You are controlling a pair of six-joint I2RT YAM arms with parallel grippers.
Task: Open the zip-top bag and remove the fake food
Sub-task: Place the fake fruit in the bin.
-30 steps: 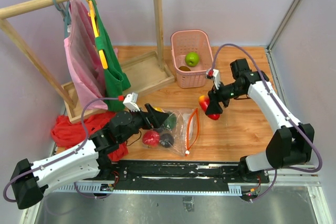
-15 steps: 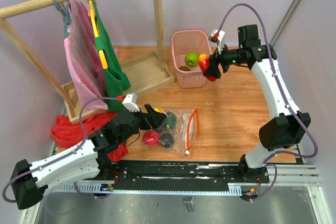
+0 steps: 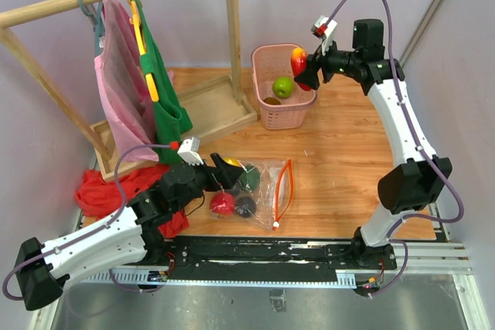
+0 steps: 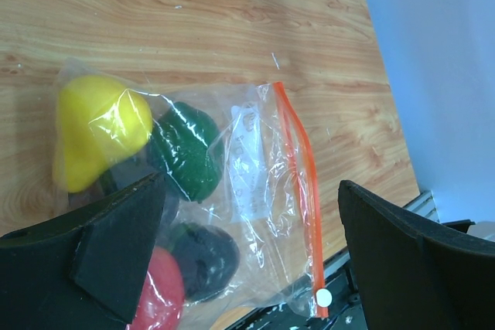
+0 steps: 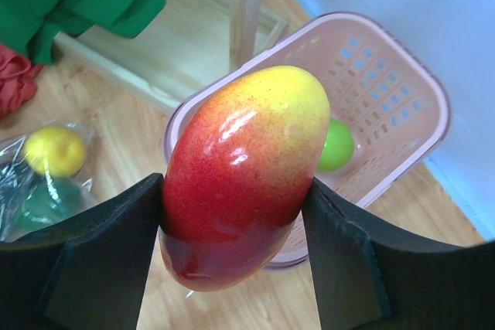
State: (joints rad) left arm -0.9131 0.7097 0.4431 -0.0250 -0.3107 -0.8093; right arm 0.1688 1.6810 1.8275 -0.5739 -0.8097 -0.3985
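The clear zip-top bag [image 3: 267, 182] lies on the table, its orange-red zip strip [image 4: 298, 160] toward the right. Inside it are fake food pieces: yellow [image 4: 97, 133], dark green [image 4: 186, 152], dark purple [image 4: 205, 256] and red [image 4: 158, 299]. My left gripper [image 4: 251, 222] hangs open just over the bag's left part, holding nothing. My right gripper [image 3: 303, 67] is shut on a red-and-yellow mango [image 5: 244, 175], held in the air above the pink basket [image 3: 261, 55]. A light green apple [image 5: 336, 144] lies in that basket.
A wooden clothes rack [image 3: 232, 21] with pink and green garments on hangers stands at the back left on a wooden base [image 3: 209, 106]. A red cloth heap [image 3: 100, 191] lies beside my left arm. A small brown piece [image 3: 271, 101] also sits in the basket.
My right arm has carried the mango from low over the table, right of the bag, up and back to above the pink basket. The left arm and the bag have not moved.
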